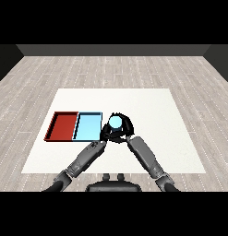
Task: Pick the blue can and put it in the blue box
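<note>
R hand (124,125) curled round can (116,122), just right of blue tray (87,127); red tray (62,126) beside it. L hand (105,135) fingers: can't tell.

A bare test room; grey plank floor (111,69) around a white table (147,110); dark walls (115,50) behind the table.

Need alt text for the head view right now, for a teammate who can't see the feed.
The right hand is curled round the blue can just right of the light blue tray, not yet over it. The left hand sits close beside the can, its fingers hard to make out. The red tray lies left of the blue one on the white table.
</note>
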